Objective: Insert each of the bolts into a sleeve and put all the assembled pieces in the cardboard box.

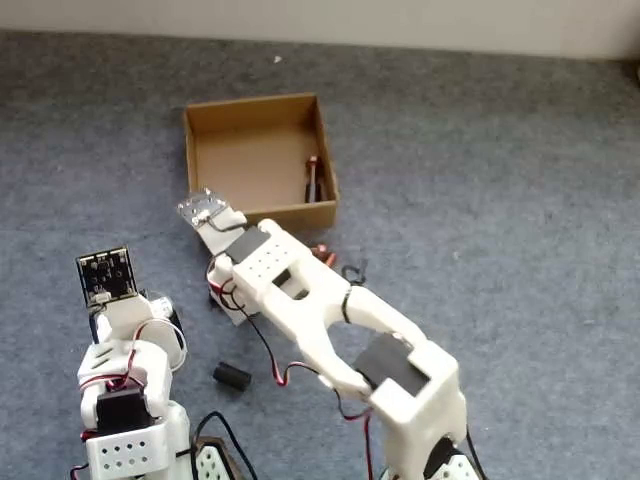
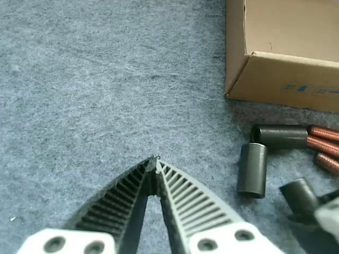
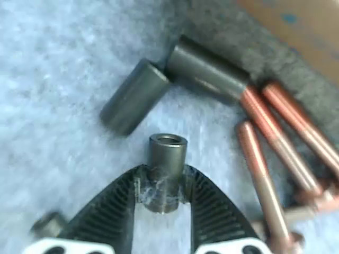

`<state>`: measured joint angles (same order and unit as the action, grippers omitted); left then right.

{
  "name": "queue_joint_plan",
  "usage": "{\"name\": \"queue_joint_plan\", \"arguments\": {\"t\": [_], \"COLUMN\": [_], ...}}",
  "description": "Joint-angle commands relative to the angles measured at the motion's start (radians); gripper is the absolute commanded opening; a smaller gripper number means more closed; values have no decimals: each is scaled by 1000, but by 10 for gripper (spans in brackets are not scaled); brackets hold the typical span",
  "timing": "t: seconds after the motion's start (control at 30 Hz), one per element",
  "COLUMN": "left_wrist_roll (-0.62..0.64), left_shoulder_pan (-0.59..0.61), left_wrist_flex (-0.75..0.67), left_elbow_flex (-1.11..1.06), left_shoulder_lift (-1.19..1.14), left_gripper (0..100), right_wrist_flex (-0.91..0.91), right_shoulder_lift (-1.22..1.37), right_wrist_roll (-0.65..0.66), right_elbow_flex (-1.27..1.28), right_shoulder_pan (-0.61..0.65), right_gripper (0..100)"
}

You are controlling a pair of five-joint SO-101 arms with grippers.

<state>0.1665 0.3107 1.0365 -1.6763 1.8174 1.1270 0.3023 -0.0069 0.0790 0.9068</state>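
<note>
Left gripper closed on nothing; right gripper clamped on a sleeve near the cardboard box.
We find the left gripper parked over bare grey mat, evidently to stay clear. One loose sleeve lies toward the mat's near side. The held sleeve's bore stands free of the jaws, which we judge readies it for a bolt. Bolts and two further sleeves lie close beside; one assembled piece rests inside the box, against its right wall.
</note>
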Motion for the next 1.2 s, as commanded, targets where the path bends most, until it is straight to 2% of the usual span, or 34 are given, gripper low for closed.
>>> {"name": "queue_joint_plan", "arguments": {"t": [0.0, 0.1, 0.2, 0.4, 0.6, 0.77, 0.87, 1.0, 1.17], "left_wrist_roll": [-17, -17, -18, -141, -275, -463, -482, -485, -531], "left_shoulder_pan": [10, 10, 10, 10, 10, 10, 10, 10, -38], "left_wrist_flex": [-23, -23, -23, -18, -21, -17, -17, 26, 98], "left_elbow_flex": [-18, -16, -13, 5, 5, 45, 94, 209, 340], "left_shoulder_lift": [2, 2, 2, 2, 2, 2, 2, 1, -1], "left_gripper": [7, 6, 6, 6, 7, 8, 8, 8, 8], "right_wrist_flex": [136, 206, 194, 48, -101, -236, -318, -417, -446], "right_shoulder_lift": [-188, -314, -460, -788, -1040, -1096, -1098, -1098, -1098], "right_wrist_roll": [0, -2, -2, -2, -2, -2, -2, -110, -132], "right_elbow_flex": [-16, 53, 205, 573, 816, 941, 1010, 1084, 1095], "right_shoulder_pan": [-24, -65, -108, -202, -337, -446, -492, -533, -579], "right_gripper": [8, 6, 6, 5, 5, 5, 5, 5, 5]}}
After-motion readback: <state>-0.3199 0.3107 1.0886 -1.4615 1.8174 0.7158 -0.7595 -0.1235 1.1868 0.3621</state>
